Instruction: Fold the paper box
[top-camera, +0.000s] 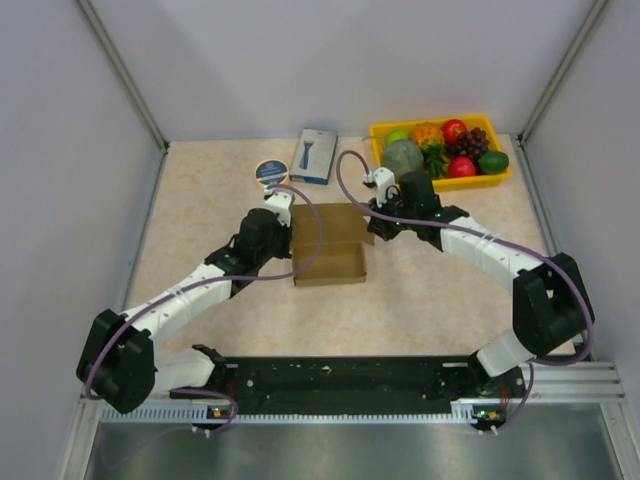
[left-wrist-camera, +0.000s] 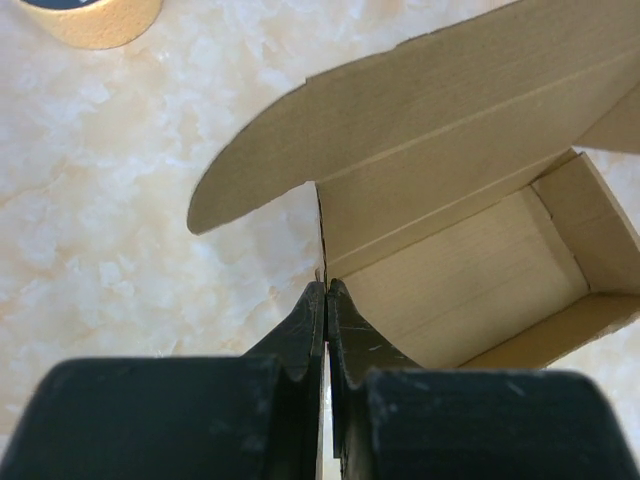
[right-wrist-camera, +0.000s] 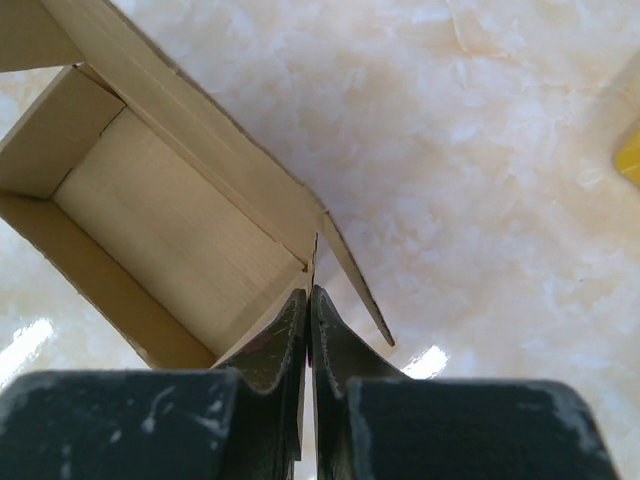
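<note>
The paper box (top-camera: 330, 245) is brown cardboard, partly formed into an open tray in the middle of the table, with its lid panel standing up behind it. My left gripper (top-camera: 290, 222) is at its left side. In the left wrist view that gripper (left-wrist-camera: 327, 285) is shut on the thin upright left wall of the paper box (left-wrist-camera: 450, 270), below a rounded flap (left-wrist-camera: 250, 170). My right gripper (top-camera: 372, 225) is at the right side. The right wrist view has this gripper (right-wrist-camera: 309, 292) shut on the right wall of the paper box (right-wrist-camera: 150, 230), next to a loose flap (right-wrist-camera: 355, 280).
A yellow tray (top-camera: 500, 180) of toy fruit and vegetables stands at the back right. A small blue-and-white printed box (top-camera: 315, 155) and a roll of tape (top-camera: 271, 171) lie behind the paper box. Grey walls close the table on three sides.
</note>
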